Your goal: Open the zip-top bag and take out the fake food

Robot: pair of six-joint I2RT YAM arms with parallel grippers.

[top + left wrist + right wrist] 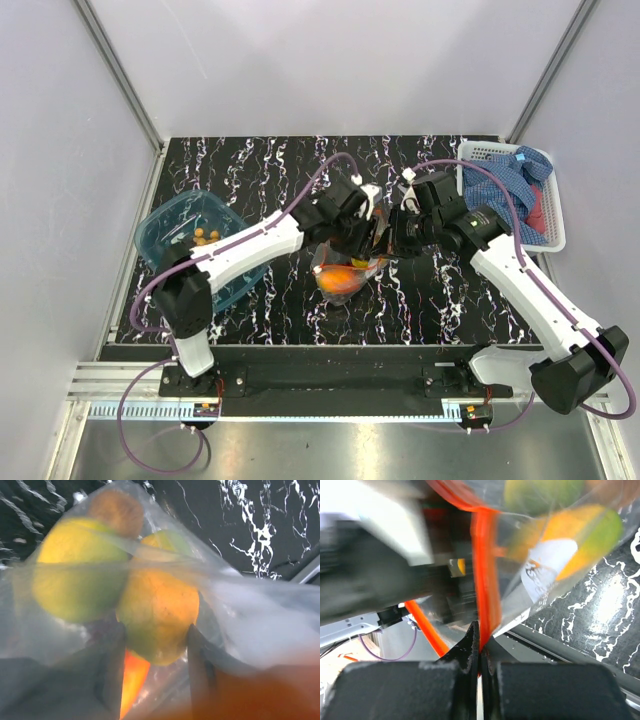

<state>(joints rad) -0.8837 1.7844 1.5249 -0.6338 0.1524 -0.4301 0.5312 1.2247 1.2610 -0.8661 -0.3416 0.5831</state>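
The zip-top bag (350, 262) hangs between my two grippers above the middle of the table, with fake food (338, 278) showing orange in its bottom. My right gripper (480, 630) is shut on the bag's orange-red zip strip (484, 565); it also shows in the top view (395, 238). My left gripper (156, 630) is inside the bag, with plastic film across the view. Its fingers (200, 670) stand part closed against both sides of an orange-yellow fruit (157, 610). A yellow-green fruit (70, 575), a lemon (162, 540) and a tan ball (115, 510) lie beyond.
A blue translucent tub (160, 225) holding small tan balls (203, 237) stands at the left. A white basket (553, 235) with a blue checked cloth (510, 180) stands at the back right. The table is black marble pattern (440, 300), walled on three sides.
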